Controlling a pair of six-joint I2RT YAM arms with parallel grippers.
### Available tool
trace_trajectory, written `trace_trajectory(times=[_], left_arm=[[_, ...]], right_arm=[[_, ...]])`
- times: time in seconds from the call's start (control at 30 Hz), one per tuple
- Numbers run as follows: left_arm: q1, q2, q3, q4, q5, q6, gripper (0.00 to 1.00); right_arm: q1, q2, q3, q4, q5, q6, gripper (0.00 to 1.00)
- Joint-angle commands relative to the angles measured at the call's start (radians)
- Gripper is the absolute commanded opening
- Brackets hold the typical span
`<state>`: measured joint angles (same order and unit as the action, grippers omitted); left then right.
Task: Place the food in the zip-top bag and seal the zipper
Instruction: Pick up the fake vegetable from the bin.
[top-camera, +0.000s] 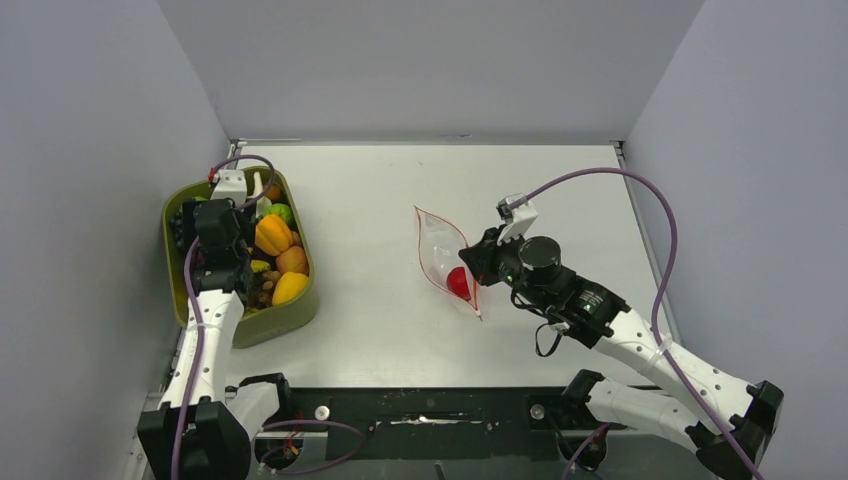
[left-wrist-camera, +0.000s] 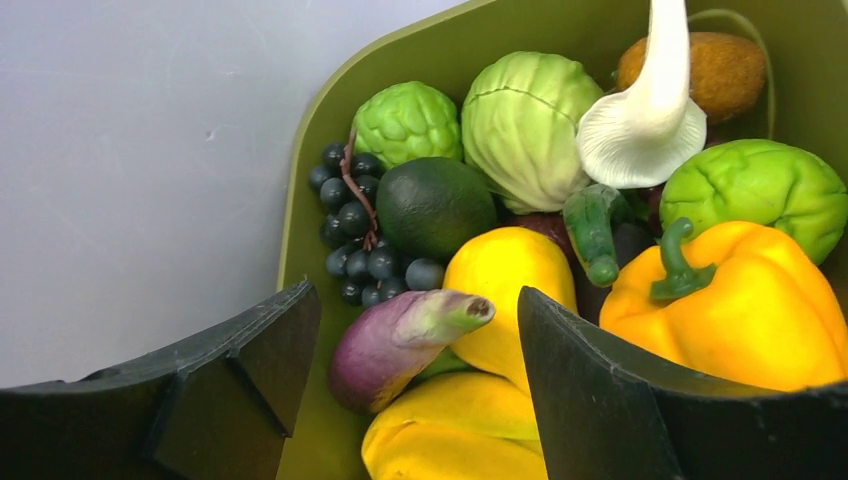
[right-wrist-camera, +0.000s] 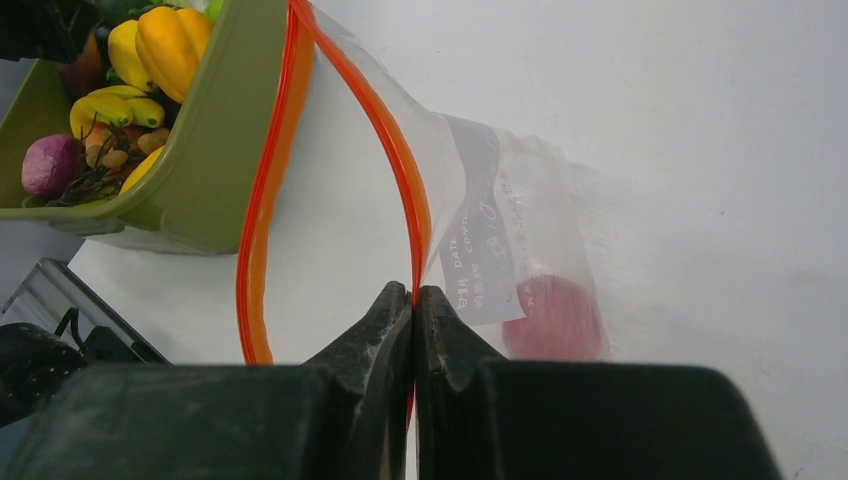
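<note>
The food (top-camera: 272, 235) lies heaped in an olive-green tray (top-camera: 290, 320) at the left. My left gripper (left-wrist-camera: 418, 320) hangs open inside the tray. A purple eggplant (left-wrist-camera: 395, 345) lies between its fingers (left-wrist-camera: 600, 390), apart from both, on top of yellow pieces (left-wrist-camera: 460, 430). The clear zip-top bag (top-camera: 440, 250) hangs over mid-table with its mouth gaping and one red piece (right-wrist-camera: 555, 318) inside. My right gripper (right-wrist-camera: 413, 292) is shut on the upper lip of the bag's red-orange zipper (right-wrist-camera: 395, 150). The other lip (right-wrist-camera: 250, 250) curves away above the table.
Also in the tray are a yellow pepper (left-wrist-camera: 735, 310), dark grapes (left-wrist-camera: 355, 225), a cabbage (left-wrist-camera: 525, 125), a white mushroom (left-wrist-camera: 645, 110) and green pieces (left-wrist-camera: 760, 190). Grey walls close in the table on the left, back and right. Purple cables (top-camera: 660, 215) loop above both arms.
</note>
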<state>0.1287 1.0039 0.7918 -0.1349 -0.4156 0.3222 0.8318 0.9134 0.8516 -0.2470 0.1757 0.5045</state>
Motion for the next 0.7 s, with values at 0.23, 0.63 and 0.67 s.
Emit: trace_trajectory(times=[0.23,0.63,0.67], left_arm=[[0.009,0.031,-0.033,0.173,0.073,0.052,0.5],[-0.003,-0.048,0.035,0.011,0.118,-0.019,0.04],[-0.003,-0.058,0.043,-0.013,0.134,-0.035,0.02]], right_arm=[[0.001,-0.036,0.011,0.049,0.007,-0.001,0.0],[0.001,-0.027,0.013,0.043,-0.014,0.008,0.0],[0.001,-0.026,0.01,0.044,-0.016,0.012,0.0]])
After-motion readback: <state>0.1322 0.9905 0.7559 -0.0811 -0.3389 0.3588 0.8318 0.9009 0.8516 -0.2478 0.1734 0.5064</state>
